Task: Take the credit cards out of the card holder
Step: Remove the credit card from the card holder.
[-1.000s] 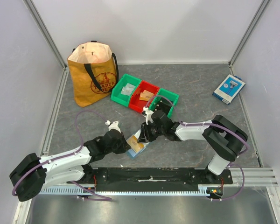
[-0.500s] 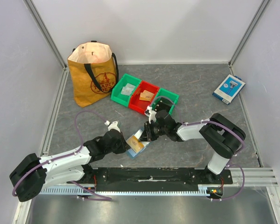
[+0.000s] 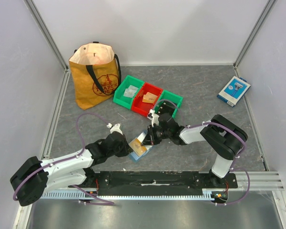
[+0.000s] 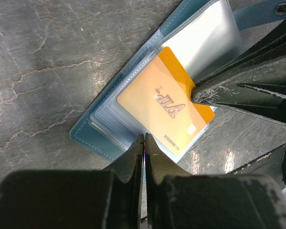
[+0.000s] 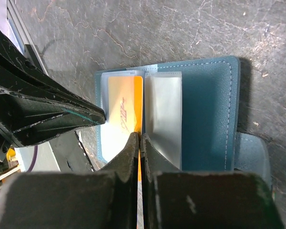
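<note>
Elbow drawn leftward, the right fingers (image 5: 128,191) have just closed on the orange-tan credit card (image 4: 164,112); left fingers (image 4: 131,162) clamp the open dusty-blue bifold card holder (image 5: 205,114), on the grey worktop (image 3: 205,95) before the red plastic bin (image 3: 139,109).

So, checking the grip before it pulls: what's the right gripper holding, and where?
The orange card, pinched at its long edge by shut jaws.

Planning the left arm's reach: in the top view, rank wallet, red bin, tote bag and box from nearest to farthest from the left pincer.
From the left pincer:
1. wallet, at its tips
2. red bin, behind, mid-table
3. tote bag, back left
4. box, back right
</note>
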Controlling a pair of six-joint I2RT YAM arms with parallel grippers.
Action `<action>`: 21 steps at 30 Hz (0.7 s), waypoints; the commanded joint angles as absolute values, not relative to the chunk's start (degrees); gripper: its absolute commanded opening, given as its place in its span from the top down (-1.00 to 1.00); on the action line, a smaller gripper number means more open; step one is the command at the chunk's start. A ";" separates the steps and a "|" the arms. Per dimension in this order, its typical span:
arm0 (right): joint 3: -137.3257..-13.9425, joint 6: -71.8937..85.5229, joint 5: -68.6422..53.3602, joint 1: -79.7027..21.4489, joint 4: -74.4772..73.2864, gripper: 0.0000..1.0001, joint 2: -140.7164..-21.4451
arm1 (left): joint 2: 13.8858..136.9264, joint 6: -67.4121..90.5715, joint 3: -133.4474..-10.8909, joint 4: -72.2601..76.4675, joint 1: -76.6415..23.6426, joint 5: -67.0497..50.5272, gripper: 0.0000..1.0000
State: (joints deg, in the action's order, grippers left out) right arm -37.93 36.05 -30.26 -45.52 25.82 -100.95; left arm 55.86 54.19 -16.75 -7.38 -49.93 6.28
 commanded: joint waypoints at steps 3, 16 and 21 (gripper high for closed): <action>-36.74 35.42 -29.53 -44.74 26.46 1.00 -99.23 | 57.74 52.74 -16.79 -12.30 -49.48 7.56 0.82; -37.00 31.03 -28.64 -42.71 21.18 0.83 -96.24 | 57.57 51.59 -17.14 -13.53 -49.04 7.56 0.83; -38.76 30.67 -31.11 -42.72 21.80 0.42 -98.34 | 57.04 50.98 -17.40 -13.97 -48.96 7.56 0.83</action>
State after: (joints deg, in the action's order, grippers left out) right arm -36.29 32.82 -29.10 -42.96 21.96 -97.25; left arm 56.69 53.91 -17.30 -7.64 -49.47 6.28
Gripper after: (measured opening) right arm 0.243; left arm 0.087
